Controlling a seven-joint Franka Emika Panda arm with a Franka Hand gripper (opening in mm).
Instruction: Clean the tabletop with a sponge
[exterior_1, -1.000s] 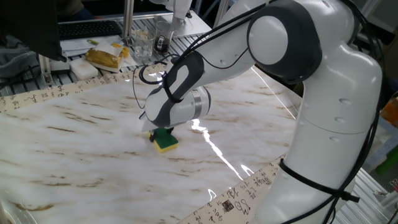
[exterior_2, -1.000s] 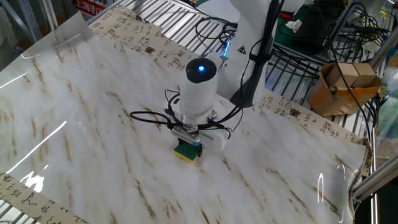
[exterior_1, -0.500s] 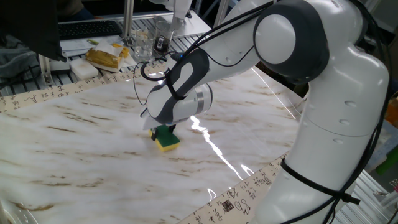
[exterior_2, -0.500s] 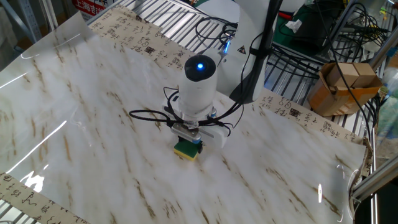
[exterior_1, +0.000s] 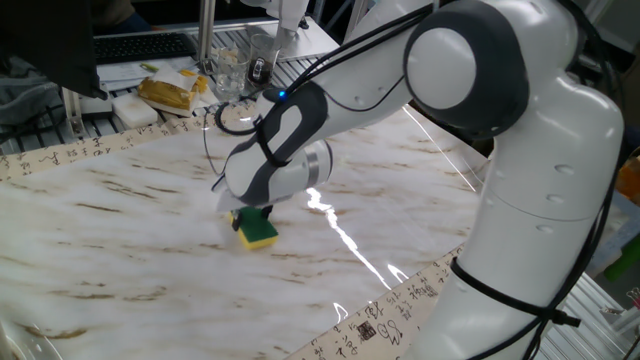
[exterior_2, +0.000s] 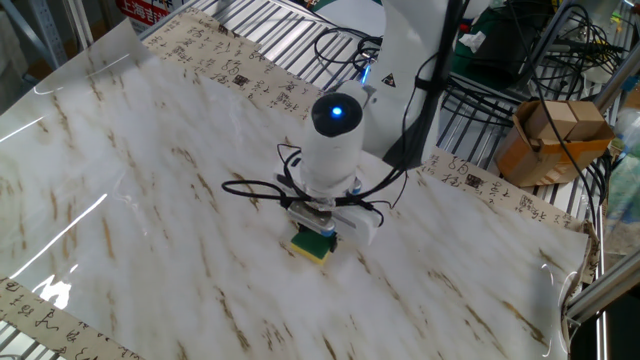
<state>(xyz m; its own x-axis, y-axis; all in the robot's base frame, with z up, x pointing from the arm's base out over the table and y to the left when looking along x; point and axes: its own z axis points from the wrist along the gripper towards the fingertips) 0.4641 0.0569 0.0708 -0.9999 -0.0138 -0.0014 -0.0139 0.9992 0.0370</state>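
Observation:
The sponge (exterior_1: 259, 232), green on top and yellow below, lies flat on the white marble-look tabletop (exterior_1: 120, 230) near its middle. My gripper (exterior_1: 252, 214) points straight down and is shut on the sponge's sides, holding it on the surface. In the other fixed view the sponge (exterior_2: 312, 247) shows under the gripper (exterior_2: 316, 227), on the tabletop (exterior_2: 150, 200). The wrist leaves the fingers partly in sight.
A yellowish bag (exterior_1: 172, 90), clear glassware (exterior_1: 232, 68) and a keyboard (exterior_1: 140, 46) sit beyond the far border. A cardboard box (exterior_2: 553, 135) and cables (exterior_2: 520, 60) lie off the table. The beige printed border (exterior_2: 250, 80) edges the surface.
The gripper, after a slight shift, has slid the sponge across the tabletop, to the left in one fixed view and to the right in the other. It stays shut on the sponge.

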